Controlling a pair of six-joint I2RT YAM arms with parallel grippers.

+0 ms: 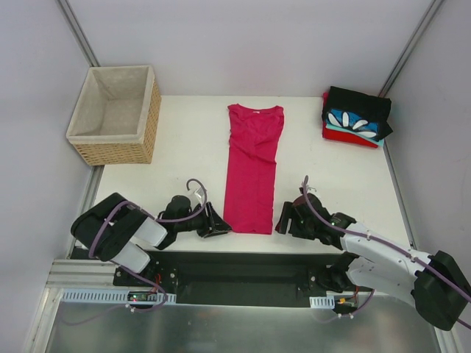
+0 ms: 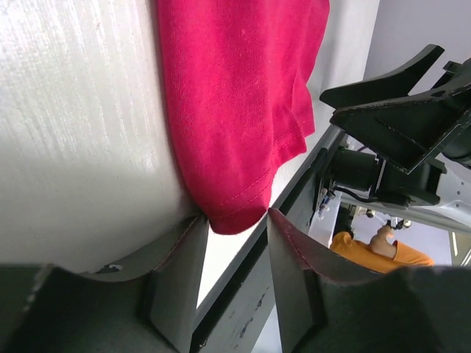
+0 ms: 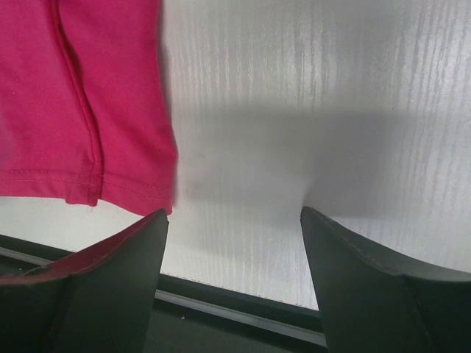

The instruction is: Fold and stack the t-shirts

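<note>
T-shirt (image 1: 254, 169), magenta, lies overhead as a strip on the surface (image 1: 184, 147), hem at the near edge. Left wrist: left tool (image 2: 235, 220) spread around one hem corner. Right wrist: right tool (image 3: 235, 220) spread beside the other. Crosswise fold seems next: pinch both corners.

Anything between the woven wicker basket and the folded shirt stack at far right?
Only the magenta-pink t-shirt, laid flat lengthwise, with bare white table either side of it. Shows in the top external view.
</note>
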